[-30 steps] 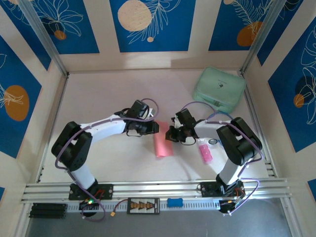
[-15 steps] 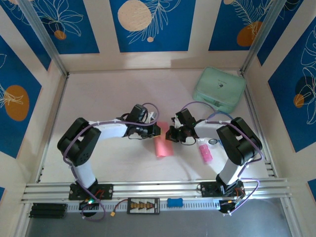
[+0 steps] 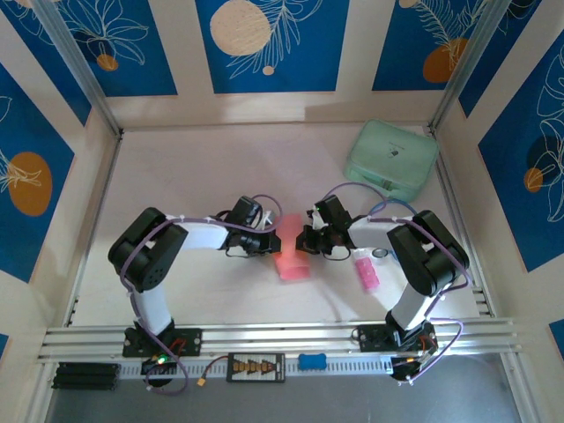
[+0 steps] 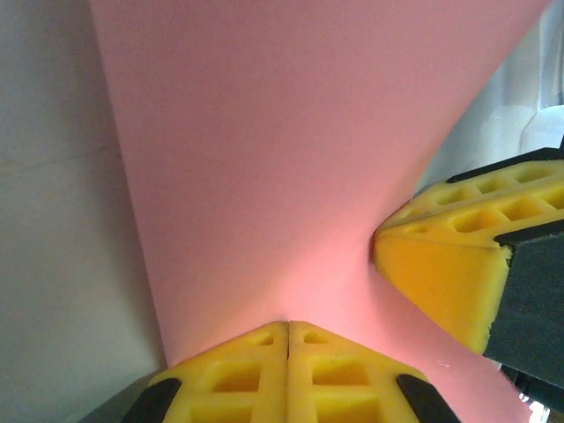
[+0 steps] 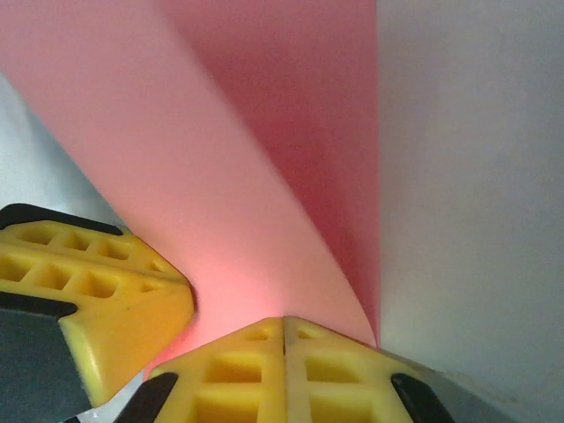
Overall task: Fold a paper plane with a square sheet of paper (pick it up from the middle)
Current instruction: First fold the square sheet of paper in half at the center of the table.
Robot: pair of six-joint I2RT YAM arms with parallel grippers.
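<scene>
Got the left end effector [image 3: 272, 240] [image 4: 288, 333] pinched shut on the square sheet of paper [image 3: 289, 256] [image 4: 264, 159] [image 5: 220, 150], mid-desk [image 3: 176, 176] between the arms. Same deal with the right end effector [image 3: 305, 240] [image 5: 284, 328], clamped on the opposite edge, just beside the left one. Further right, spotted a bright-pink stick [image 3: 366, 273] and, way back, a mint-green case [image 3: 390, 160].

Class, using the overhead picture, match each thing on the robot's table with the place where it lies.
Things: 1 salmon-pink paper sheet; 2 mint-green case; 3 bright-pink stick.
Places: a far right corner of the table; b middle of the table; c right of the paper, nearer the front than the case.
Pairs: 1-b; 2-a; 3-c.
</scene>
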